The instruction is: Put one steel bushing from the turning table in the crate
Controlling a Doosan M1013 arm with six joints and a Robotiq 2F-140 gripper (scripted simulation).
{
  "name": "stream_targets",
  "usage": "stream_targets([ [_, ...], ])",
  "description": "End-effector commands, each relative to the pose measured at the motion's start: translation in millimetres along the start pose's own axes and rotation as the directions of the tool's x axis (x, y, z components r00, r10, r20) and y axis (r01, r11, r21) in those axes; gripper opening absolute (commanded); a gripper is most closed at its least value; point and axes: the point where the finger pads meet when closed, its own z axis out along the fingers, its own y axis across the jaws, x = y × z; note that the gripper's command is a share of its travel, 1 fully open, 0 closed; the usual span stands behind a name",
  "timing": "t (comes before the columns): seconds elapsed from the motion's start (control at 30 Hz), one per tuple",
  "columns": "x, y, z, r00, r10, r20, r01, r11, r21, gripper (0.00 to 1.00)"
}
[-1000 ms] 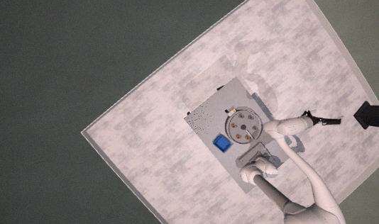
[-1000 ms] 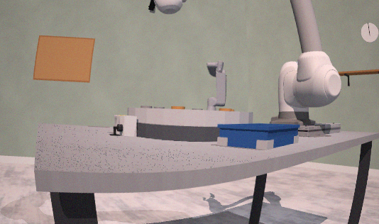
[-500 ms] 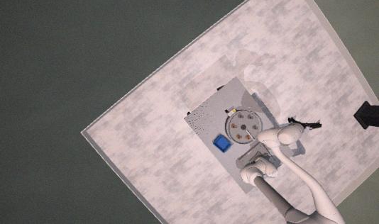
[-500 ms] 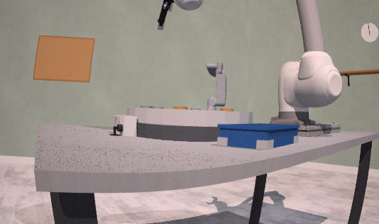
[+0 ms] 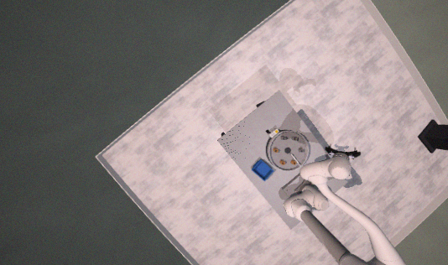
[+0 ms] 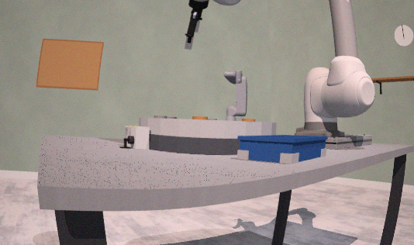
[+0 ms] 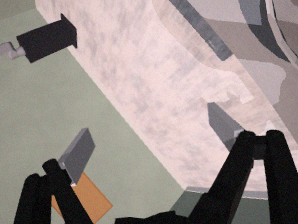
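The black two-fingered claw is held wide open and empty, high above the grey counter. The small bushings on the round grey turning table are hard to tell apart. The blue square crate is seen beside it.

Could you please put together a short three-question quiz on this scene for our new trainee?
1. True or false: the claw is shut on a bushing.
2. Which sits nearer the table's front edge in the exterior view: A) the blue crate, B) the turning table?
3. Fill in: the claw hangs high ____ the table.

Key: 1 false, it is open and empty; 2 A; 3 above.
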Motion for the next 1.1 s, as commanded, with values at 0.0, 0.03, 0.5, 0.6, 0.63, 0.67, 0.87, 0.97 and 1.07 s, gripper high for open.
stream_targets([
  [0.0,27.3,34.5,2.7,1.000,0.000,-0.020,-0.002,0.995,-0.097,1.00],
  [0.03,27.3,34.5,2.7,1.000,0.000,-0.020,-0.002,0.995,-0.097,1.00],
  [0.5,110.1,134.8,-6.5,0.995,0.014,-0.102,-0.051,0.927,-0.371,1.00],
  [0.6,121.7,148.1,-9.6,0.993,0.016,-0.115,-0.062,0.911,-0.407,1.00],
  [0.63,121.7,148.1,-9.6,0.993,0.016,-0.115,-0.062,0.911,-0.407,1.00],
  [0.67,138.4,167.1,-14.7,0.991,0.020,-0.135,-0.080,0.886,-0.456,1.00],
  [0.87,170.4,202.4,-26.8,0.984,0.028,-0.178,-0.123,0.829,-0.546,1.00],
  [0.97,187.6,220.9,-34.6,0.978,0.033,-0.204,-0.150,0.793,-0.590,1.00],
  [1.07,204.7,238.9,-43.2,0.972,0.037,-0.232,-0.179,0.754,-0.632,1.00],
])
